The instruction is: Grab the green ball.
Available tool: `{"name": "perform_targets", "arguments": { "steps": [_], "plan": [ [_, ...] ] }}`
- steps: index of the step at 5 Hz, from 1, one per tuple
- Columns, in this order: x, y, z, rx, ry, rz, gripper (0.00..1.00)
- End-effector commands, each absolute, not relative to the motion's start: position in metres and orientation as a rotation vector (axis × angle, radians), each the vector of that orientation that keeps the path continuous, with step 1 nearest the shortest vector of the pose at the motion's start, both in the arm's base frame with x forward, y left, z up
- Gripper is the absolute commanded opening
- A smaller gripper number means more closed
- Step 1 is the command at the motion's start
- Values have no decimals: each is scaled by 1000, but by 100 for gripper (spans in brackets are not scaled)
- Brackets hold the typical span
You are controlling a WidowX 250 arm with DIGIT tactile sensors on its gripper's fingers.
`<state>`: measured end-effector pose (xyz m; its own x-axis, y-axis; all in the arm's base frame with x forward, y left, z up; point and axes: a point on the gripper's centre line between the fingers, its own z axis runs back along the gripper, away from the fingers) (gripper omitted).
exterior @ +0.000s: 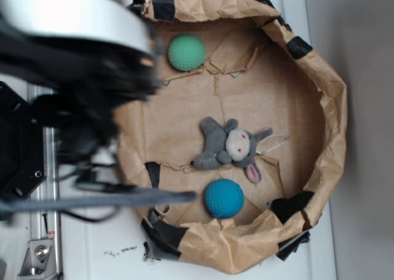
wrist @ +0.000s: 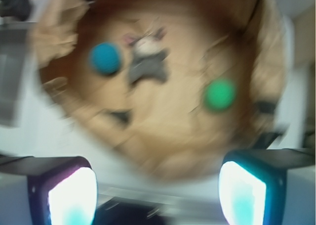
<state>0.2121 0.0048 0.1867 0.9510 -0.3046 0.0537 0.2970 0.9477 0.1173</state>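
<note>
Here, a round nest of crumpled brown paper (exterior: pixel 320 89) with black-taped raised walls sits on a white table (exterior: pixel 98 255). Inside it, the green ball (exterior: pixel 186 52) lies on the paper floor near the upper-left stretch of wall in the exterior view, close to the rim but not clearly touching it. A torn seam in the paper floor runs just beside and below it. The plush bunny (exterior: pixel 231 148) sprawls near the middle of the nest, well apart from the green ball, and bare paper floor lies open between the two. The blue ball (exterior: pixel 223 198) rests just below the bunny, near the lower wall, on the far side of the bunny from the green ball.

The robot arm (exterior: pixel 74 64) looms blurred over the left edge of the nest, covering part of that wall; the green ball stays uncovered to the right of it.

In the blurred wrist view, the gripper (wrist: pixel 158 193) hangs above the nest with its two fingers (wrist: pixel 244 193) standing wide apart at the bottom corners of the frame, nothing between them. The green ball (wrist: pixel 219 95) shows above the right-hand finger there, with open floor around it and the paper wall off to its right.
</note>
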Motion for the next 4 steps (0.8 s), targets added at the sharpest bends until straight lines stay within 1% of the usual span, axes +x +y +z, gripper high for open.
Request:
{"name": "perform_targets", "arguments": {
  "steps": [1, 2, 3, 4],
  "plan": [
    [257, -5, 129, 268, -4, -678, 100],
    [253, 8, 104, 263, 69, -739, 100],
    [251, 30, 89, 253, 107, -742, 100],
    [248, 48, 89, 258, 118, -746, 100]
  ]
}}
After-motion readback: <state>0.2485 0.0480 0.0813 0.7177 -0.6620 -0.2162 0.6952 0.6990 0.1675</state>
